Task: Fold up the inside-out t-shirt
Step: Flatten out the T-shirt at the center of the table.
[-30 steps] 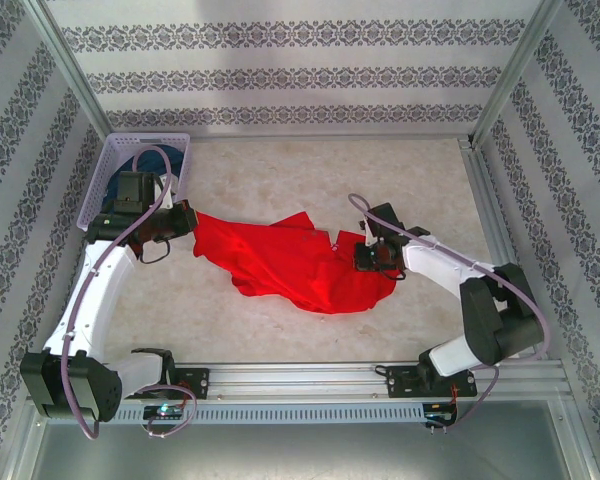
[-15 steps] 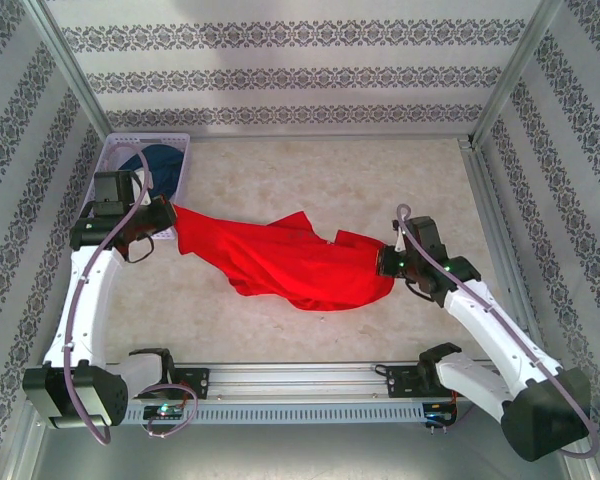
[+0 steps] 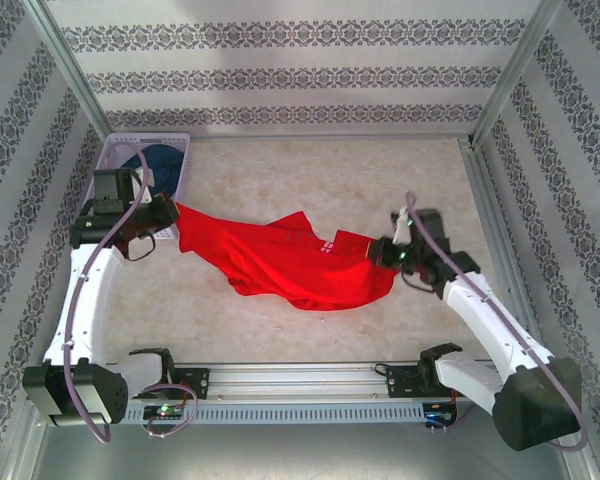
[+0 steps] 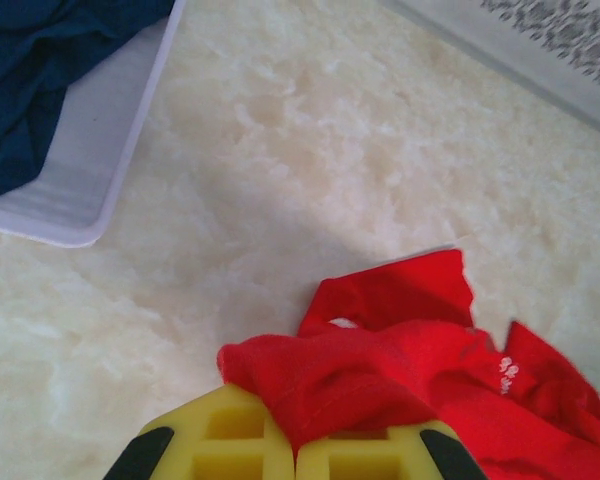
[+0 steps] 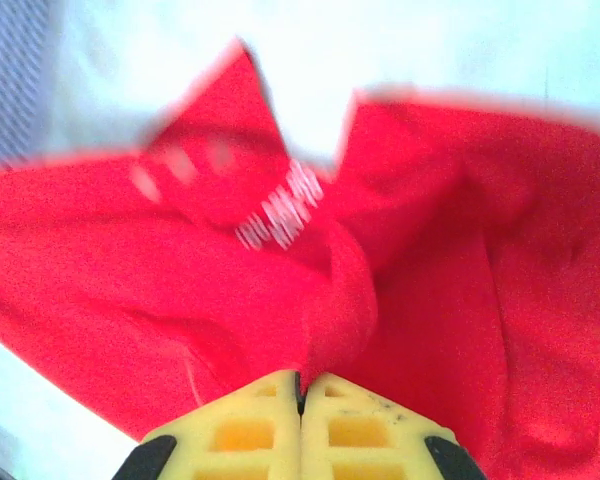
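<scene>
Top external view: left gripper (image 3: pixel 170 222), at centre left, is clamped tight on one end of the red t-shirt (image 3: pixel 280 262); right gripper (image 3: pixel 378 252), right of centre, pinches the opposite end. Between them the shirt lies crumpled across mid-frame on the marbled bench (image 3: pixel 280 170). A white basket (image 3: pixel 117 150) holding a navy garment (image 3: pixel 162 158) sits upper left.
</scene>
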Controlling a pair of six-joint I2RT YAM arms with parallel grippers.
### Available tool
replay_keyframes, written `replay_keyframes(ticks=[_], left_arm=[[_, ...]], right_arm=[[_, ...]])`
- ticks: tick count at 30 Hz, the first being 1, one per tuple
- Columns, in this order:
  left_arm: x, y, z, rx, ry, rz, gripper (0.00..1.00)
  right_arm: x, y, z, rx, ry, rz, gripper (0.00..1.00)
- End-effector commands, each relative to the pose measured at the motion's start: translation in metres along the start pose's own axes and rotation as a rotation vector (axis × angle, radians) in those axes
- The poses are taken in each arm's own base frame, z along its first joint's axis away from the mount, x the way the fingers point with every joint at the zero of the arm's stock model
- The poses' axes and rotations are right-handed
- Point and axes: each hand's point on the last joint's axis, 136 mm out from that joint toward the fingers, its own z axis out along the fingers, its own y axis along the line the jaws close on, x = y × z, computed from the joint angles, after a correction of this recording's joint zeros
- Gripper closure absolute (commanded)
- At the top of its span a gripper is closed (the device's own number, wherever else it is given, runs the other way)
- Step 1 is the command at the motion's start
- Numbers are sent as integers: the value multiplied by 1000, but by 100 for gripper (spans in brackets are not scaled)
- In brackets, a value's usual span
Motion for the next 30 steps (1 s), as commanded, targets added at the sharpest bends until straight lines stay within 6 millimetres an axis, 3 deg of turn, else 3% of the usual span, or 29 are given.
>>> replay_keyframes(ticks=[1,4,6,8,13,20,22,24,27,30], left_arm=[[-65,-44,-45,123,-188,-26,100],[-113,-71,-93,166,-331,-15,100],[-138,-80,-129,171,-425,-8,100],[-156,-88,-168,162,-525,23,100],[-162,-109,-254,135,-717,139,100],[-134,-137,-373,163,-996,271,100],[-132,-140,-390,150,-1037,290,100],[-137,-140,-394,133,-1049,299,100],[-152,-140,-383,111,-1026,300,100],[-167,-138,-365,92,-996,298,100]], right_arm=[[-108,64,-85,-138,-348,-97,100],[-169,81,-157,-95,-596,-125,100],[-189,90,-196,-60,-710,-147,100],[-196,98,-226,-9,-781,-186,100],[-182,132,-289,0,-891,-308,100],[-141,173,-395,41,-1118,-434,100],[-135,180,-410,43,-1143,-455,100],[-134,183,-419,52,-1163,-464,100],[-138,185,-424,66,-1185,-471,100],[-148,185,-415,62,-1159,-472,100]])
